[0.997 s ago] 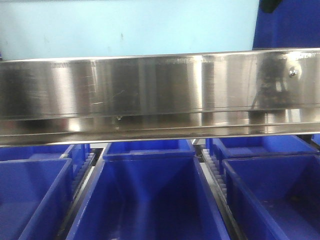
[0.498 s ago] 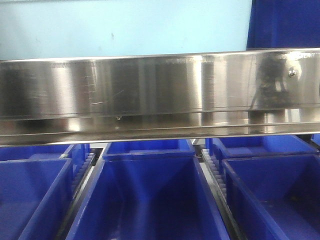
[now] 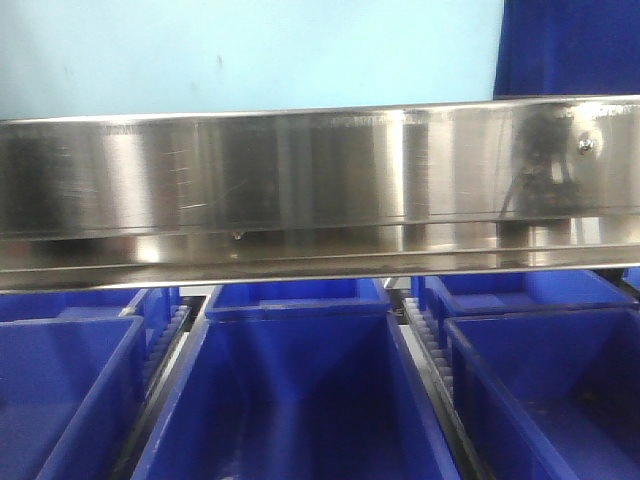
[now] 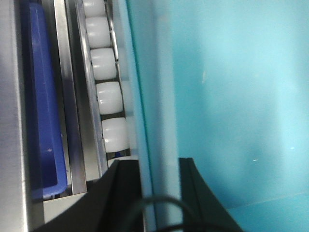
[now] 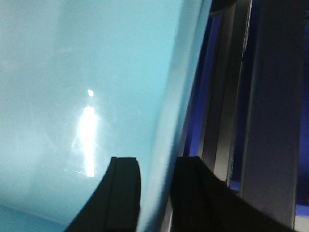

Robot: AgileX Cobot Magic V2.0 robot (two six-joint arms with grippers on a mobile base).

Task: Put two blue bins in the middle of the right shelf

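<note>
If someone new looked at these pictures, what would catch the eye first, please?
First the broad mirror-like steel rail across the front view, with a pale blue bin just above it and royal-blue crates below. In the wrist views the left gripper and the right gripper each straddle that bin's wall; white rollers run beside it in the left one.

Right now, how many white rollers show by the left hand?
6 white rollers, in one row beside the pale blue bin, top edge down to the fingers; more may be hidden.
</note>
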